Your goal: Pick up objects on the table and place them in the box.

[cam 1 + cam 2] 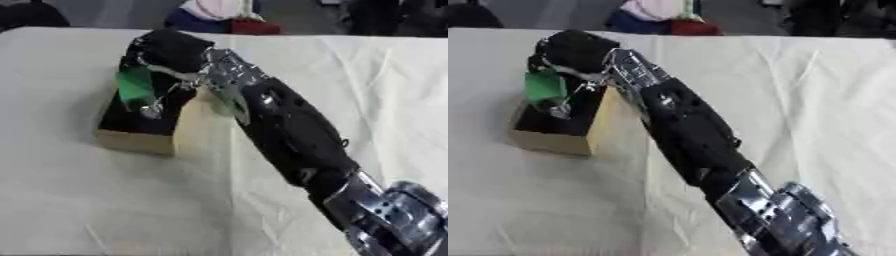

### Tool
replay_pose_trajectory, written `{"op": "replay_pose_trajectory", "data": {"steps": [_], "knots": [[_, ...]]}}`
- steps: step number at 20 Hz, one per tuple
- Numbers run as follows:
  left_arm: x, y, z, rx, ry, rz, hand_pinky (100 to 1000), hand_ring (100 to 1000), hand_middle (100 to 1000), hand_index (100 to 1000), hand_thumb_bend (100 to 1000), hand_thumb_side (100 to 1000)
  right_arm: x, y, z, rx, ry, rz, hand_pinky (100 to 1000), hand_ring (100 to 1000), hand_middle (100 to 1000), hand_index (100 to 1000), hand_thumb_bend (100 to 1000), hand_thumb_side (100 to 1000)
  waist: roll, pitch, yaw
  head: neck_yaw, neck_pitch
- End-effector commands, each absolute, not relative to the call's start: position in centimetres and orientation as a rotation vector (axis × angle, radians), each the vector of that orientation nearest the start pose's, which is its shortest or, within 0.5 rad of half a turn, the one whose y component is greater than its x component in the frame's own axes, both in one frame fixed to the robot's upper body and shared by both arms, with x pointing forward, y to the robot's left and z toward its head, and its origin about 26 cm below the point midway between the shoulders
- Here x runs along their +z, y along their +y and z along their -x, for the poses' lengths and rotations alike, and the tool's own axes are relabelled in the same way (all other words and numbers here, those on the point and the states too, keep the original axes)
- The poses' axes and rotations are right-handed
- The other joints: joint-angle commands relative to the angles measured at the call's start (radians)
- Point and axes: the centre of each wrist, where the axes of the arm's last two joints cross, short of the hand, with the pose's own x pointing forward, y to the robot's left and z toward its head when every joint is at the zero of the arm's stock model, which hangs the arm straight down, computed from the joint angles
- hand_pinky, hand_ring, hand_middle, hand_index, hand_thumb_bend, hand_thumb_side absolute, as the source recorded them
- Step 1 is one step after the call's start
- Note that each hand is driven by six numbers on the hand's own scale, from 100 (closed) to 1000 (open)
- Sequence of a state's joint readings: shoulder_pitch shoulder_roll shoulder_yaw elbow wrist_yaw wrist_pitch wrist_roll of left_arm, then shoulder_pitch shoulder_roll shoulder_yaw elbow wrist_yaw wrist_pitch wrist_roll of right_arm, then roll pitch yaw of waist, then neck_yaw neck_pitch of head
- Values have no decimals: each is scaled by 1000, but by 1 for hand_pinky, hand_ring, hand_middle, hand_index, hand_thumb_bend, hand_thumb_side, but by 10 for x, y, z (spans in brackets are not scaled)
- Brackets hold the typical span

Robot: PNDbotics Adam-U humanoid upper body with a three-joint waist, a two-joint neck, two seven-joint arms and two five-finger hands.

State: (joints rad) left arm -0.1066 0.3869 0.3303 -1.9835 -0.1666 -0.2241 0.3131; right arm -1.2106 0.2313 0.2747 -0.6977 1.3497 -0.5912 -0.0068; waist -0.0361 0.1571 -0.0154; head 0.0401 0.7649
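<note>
A small wooden box (pixel 140 141) with a dark inside stands on the left part of the table. My right arm reaches in from the lower right, and its black right hand (pixel 171 50) hangs over the box's far end. The fingers curl around a green object (pixel 136 85), which sits just above the box's opening. The hand hides the object's upper part. My left hand shows in neither view.
A cream cloth (pixel 367 90) covers the table, with creases running down its middle. Beyond the far edge lie coloured things (pixel 219 15), pink, blue and red, and dark shapes.
</note>
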Motion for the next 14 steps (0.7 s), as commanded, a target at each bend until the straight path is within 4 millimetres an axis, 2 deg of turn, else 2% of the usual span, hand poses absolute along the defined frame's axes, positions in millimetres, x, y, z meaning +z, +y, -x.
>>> {"op": "replay_pose_trajectory", "data": {"steps": [1, 6, 11, 14], "knots": [[189, 367, -264, -5, -2388, -881, 732, 634, 715, 854, 100, 789, 176, 62, -430, -2128, 2273, -564, 709, 654, 438, 643, 100, 492, 8, -9, 4, -3, 5], [189, 366, -264, -2, -2387, -880, 733, 633, 714, 854, 100, 790, 163, 60, -432, -2104, 2309, -652, 711, 655, 436, 644, 100, 505, 9, -3, 7, -1, 5], [188, 366, -264, -8, -2383, -878, 734, 633, 715, 854, 100, 790, 160, 58, -433, -2068, 2367, -688, 719, 665, 441, 653, 100, 525, 10, -2, 5, 2, 5], [188, 366, -264, -10, -2381, -877, 734, 633, 715, 854, 100, 789, 161, 60, -430, -2055, 2388, -667, 741, 713, 517, 703, 100, 545, 11, -3, 5, 0, 5]]}}
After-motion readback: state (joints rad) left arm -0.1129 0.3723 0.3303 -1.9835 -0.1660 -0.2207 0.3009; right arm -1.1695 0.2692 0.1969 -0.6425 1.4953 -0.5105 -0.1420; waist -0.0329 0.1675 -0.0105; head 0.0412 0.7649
